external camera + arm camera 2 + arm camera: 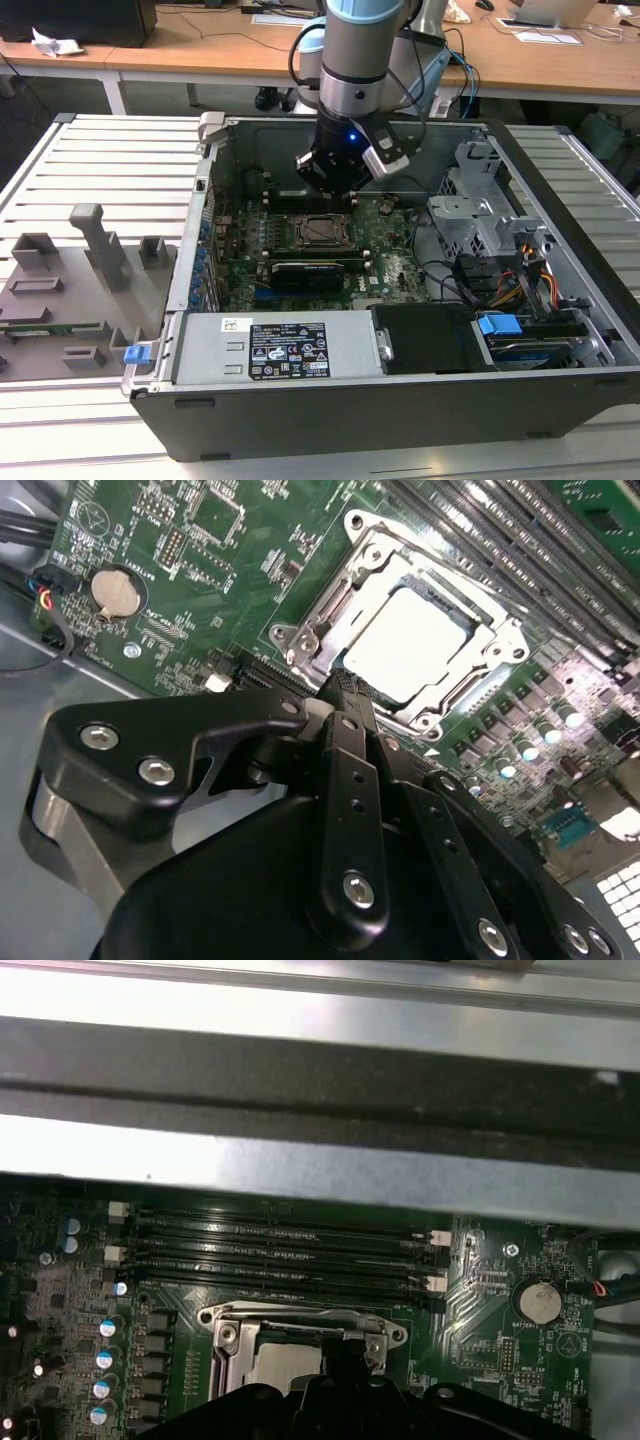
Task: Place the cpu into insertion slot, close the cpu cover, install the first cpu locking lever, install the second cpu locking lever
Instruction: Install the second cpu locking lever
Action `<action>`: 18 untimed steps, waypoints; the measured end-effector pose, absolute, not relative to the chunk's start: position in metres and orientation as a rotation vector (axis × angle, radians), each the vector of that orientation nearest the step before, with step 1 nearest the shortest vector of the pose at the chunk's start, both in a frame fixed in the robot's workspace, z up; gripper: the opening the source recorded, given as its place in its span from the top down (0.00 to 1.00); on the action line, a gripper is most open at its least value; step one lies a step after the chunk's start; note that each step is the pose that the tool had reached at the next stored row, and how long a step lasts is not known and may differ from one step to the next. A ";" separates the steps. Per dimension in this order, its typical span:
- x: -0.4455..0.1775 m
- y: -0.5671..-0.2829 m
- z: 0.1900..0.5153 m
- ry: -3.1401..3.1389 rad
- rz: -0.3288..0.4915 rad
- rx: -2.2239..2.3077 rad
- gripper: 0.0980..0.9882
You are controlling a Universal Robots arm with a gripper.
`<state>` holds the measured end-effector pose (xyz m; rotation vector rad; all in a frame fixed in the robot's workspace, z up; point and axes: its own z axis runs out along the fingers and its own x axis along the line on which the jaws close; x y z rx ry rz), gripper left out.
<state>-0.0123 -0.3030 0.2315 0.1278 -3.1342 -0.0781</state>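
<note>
wooden office desks line the background behind a slatted grey metal workbench (100, 160), on which lies an open black computer case (400, 400) with a green motherboard (395, 235) inside; the black robot gripper (335, 185) hangs low over the board, just beside the socket; whether its fingers are open or closed i cannot tell; the small flat silver-grey square cpu (405, 650) already lies in the square metal-rimmed insertion slot (500, 645), so the first step looks done; the thin silvery cpu cover frame (330, 605) appears to lie down around the chip in both wrist views, its cut-out showing the metal top, so closing seems done too, though i judge that loosely; both locking levers cannot be made out clearly, so latching looks left to do; long black memory slots (280, 1245) run just beside the socket
</note>
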 end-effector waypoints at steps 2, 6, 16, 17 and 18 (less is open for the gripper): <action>-0.012 -0.306 0.231 -3.134 -0.078 0.128 0.99; -0.012 -0.311 0.231 -3.134 -0.078 0.128 0.99; -0.012 -0.318 0.241 -3.134 -0.070 0.128 0.99; -0.012 -0.320 0.241 -3.134 -0.071 0.128 0.99; -0.012 -0.322 0.241 -3.134 -0.070 0.128 0.99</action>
